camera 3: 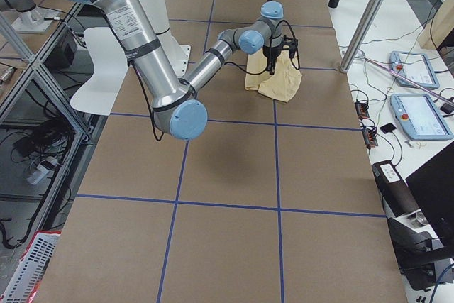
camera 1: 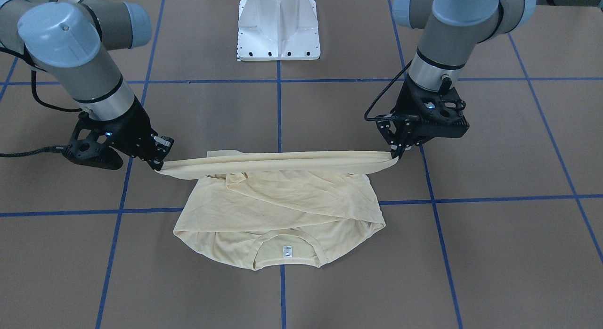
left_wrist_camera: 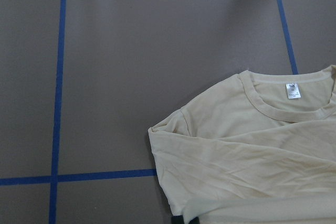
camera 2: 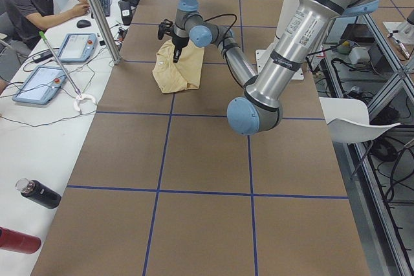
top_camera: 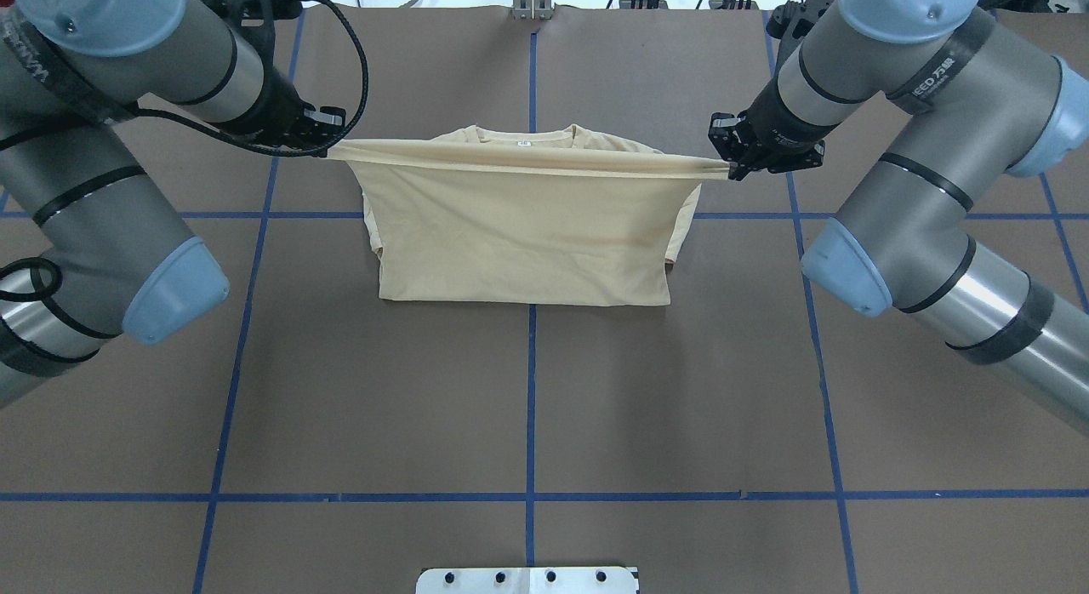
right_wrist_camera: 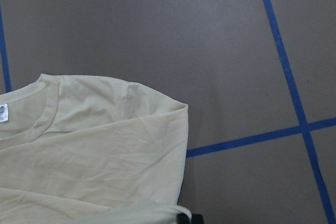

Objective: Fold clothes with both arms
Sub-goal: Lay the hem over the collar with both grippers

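Observation:
The pale cream-yellow shirt [top_camera: 523, 228] lies on the table with no print showing, its collar and white neck tag [top_camera: 524, 140] on the far side from the robot. My left gripper [top_camera: 327, 149] and right gripper [top_camera: 732, 170] are each shut on an end of the shirt's near edge. They hold it lifted and stretched taut in a band above the body, close to the collar. In the front view the left gripper [camera 1: 395, 152] is on the right and the right gripper [camera 1: 158, 166] on the left. Both wrist views show the collar end of the shirt [left_wrist_camera: 236, 150] [right_wrist_camera: 94, 145] below.
The white pedestal base [camera 1: 279, 27] stands behind the shirt on the robot's side. Blue tape lines [top_camera: 532, 390] cross the brown table. An operator [camera 2: 32, 4] sits at a side table with tablets [camera 2: 40, 83], and bottles [camera 2: 39, 193] stand near its end.

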{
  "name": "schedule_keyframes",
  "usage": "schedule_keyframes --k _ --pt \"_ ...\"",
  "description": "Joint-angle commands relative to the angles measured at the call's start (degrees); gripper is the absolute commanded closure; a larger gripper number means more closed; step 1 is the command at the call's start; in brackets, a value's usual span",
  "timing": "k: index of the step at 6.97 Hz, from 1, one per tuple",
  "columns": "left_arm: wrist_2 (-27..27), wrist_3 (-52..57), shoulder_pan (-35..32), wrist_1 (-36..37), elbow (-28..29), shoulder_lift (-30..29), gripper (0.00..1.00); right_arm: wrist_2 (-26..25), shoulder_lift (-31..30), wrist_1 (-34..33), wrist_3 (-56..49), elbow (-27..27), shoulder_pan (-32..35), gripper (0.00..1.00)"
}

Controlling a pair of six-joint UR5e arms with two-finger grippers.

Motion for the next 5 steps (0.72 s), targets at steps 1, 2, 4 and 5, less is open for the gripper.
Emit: schedule_keyframes --k 1,2,4,5 --pt "-0.14 -0.79 -0.41 -0.75 1.35 -1.34 1.00 -0.04 0.29 6.55 0.08 -4.92 0.23 1.00" --pt "-0.14 -2.88 -0.15 -6.85 6.15 -2.04 1.00 -0.04 0.29 6.64 0.00 -5.36 0.31 1.00" --pt "-0.05 -5.45 0.91 -22.32 18.89 -2.84 1.00 -0.13 0.55 6.73 0.00 -6.32 0.23 1.00" --pt "-0.05 -5.37 0.91 -23.25 19.90 -3.10 1.00 -0.13 2.38 6.73 0.00 -8.77 0.14 1.00"
